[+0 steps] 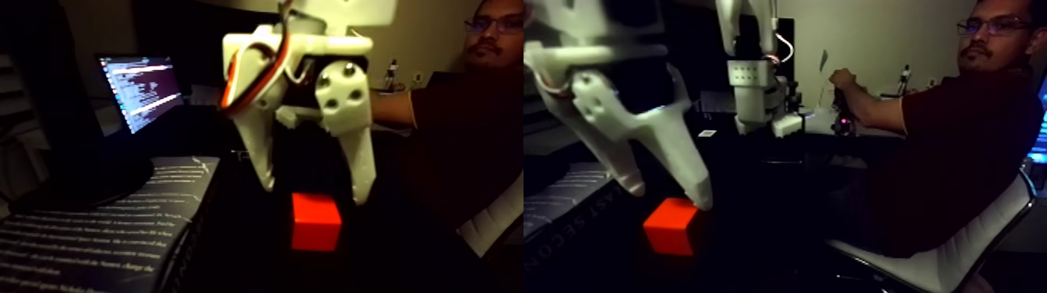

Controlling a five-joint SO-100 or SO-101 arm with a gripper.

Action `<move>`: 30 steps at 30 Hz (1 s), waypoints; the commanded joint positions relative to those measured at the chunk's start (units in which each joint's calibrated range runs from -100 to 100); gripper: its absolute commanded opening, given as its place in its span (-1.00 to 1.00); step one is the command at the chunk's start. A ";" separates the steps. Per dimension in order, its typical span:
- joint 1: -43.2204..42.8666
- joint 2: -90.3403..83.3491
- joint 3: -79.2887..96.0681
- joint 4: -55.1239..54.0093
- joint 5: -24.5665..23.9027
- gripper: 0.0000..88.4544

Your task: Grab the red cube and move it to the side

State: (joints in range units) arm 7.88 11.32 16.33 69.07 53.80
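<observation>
a: where's the red cube (315, 221)?
b: on the dark counter (389, 257), just below the white hand (313, 189) in the fixed view.
a: and the hand?
b: fingers spread, hanging above the cube, holding nothing.

A dim home office: behind the end effector (311, 195) glows a laptop (140, 90), a person (946, 117) seated in a white office chair (958, 261).

Arm above claw (315, 191) cut by top edge; red cube (315, 222) base lost in dark table; laptop (140, 90) text unreadable.
</observation>
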 commanded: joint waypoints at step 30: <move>-1.30 3.47 -2.77 1.45 -2.68 -0.29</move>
State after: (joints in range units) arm 6.95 14.93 15.61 70.71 51.28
